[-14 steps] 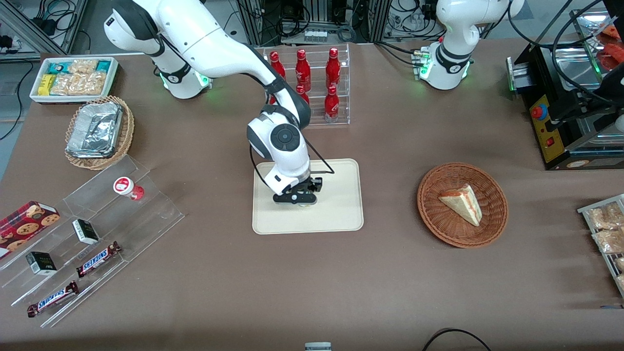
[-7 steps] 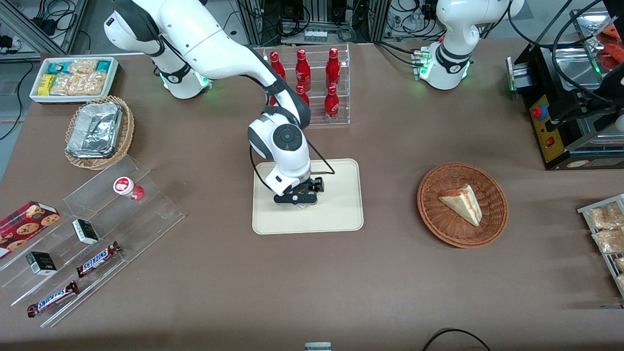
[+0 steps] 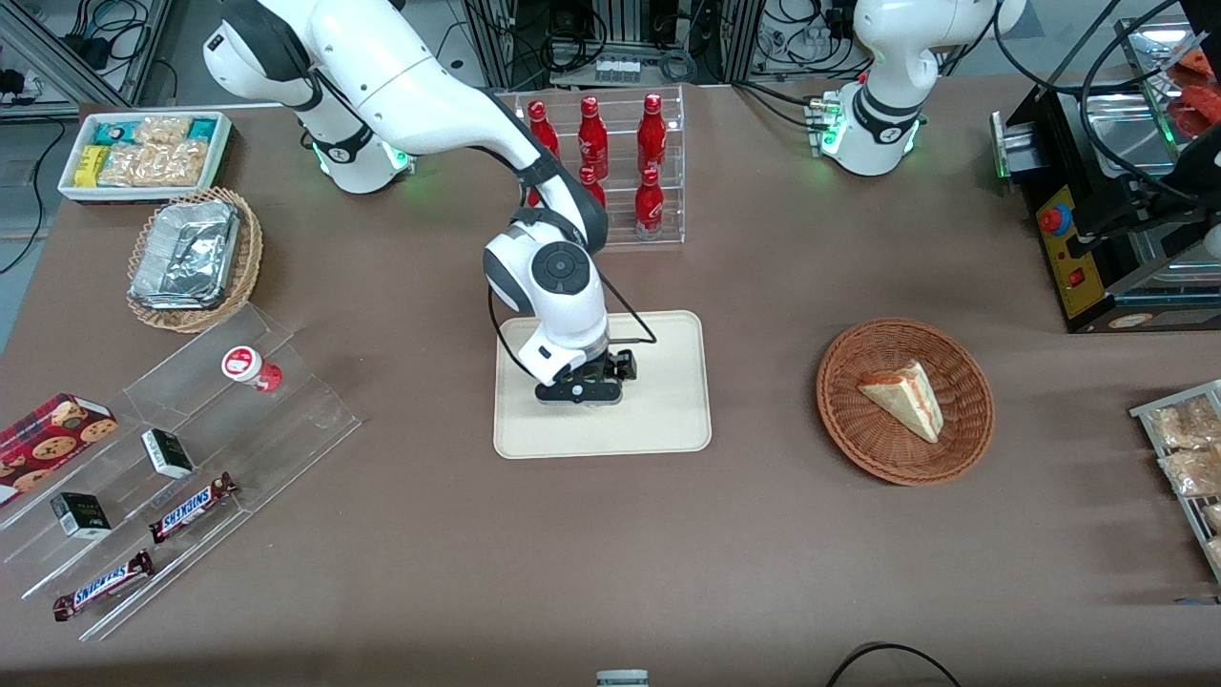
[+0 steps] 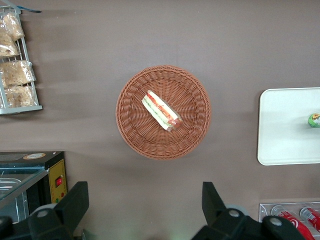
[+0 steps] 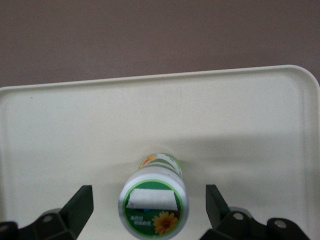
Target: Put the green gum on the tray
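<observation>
The green gum point(image 5: 154, 205) stands upright on the cream tray point(image 5: 75, 125), its white lid with the green ring and flower mark facing the right wrist camera. My right gripper point(image 5: 147, 197) is open just above the tray, one finger on each side of the bottle, with a clear gap on both sides. In the front view the gripper point(image 3: 584, 391) hangs over the middle of the tray point(image 3: 668, 420) and hides the gum. In the left wrist view the gum point(image 4: 314, 120) shows as a small green spot on the tray point(image 4: 285, 125).
A red-lidded bottle point(image 3: 246, 365) stands on a clear stepped rack with snack bars toward the working arm's end. A rack of red bottles point(image 3: 610, 162) stands farther from the front camera than the tray. A wicker basket with a sandwich point(image 3: 904, 401) lies toward the parked arm's end.
The right wrist and gripper have shifted slightly and risen a little over the tray. The gum stays standing on the tray.
</observation>
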`<state>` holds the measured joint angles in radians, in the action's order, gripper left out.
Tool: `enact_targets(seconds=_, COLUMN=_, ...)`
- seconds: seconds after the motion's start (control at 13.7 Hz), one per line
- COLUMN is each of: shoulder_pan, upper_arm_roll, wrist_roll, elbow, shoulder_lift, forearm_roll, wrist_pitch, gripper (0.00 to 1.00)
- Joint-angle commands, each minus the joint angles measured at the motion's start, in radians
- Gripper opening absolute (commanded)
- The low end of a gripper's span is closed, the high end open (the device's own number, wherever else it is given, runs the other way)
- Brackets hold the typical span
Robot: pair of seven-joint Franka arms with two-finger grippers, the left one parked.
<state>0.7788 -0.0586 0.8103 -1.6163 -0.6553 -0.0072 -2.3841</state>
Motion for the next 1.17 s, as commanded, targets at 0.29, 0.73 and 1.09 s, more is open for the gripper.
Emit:
enact_targets(seconds=0.29, shoulder_pan=-0.010, upper_arm_roll=0.000, wrist_roll=-0.090, elbow=0.003, shoulder_lift=0.141, forearm_roll=-0.023, wrist_pitch=0.187, gripper=1.00)
enact_targets(seconds=0.73, shoulder_pan=-0.105, upper_arm_roll=0.007, wrist_roll=-0.282, elbow=-0.001, shoulder_lift=0.233, forearm_roll=-0.010, wrist_pitch=0.374, gripper=1.00)
enact_targets(seconds=1.09, shoulder_pan=-0.211, upper_arm_roll=0.005, wrist_roll=-0.463, elbow=-0.001, shoulder_lift=0.302, forearm_roll=0.019, wrist_pitch=0.486, gripper=1.00)
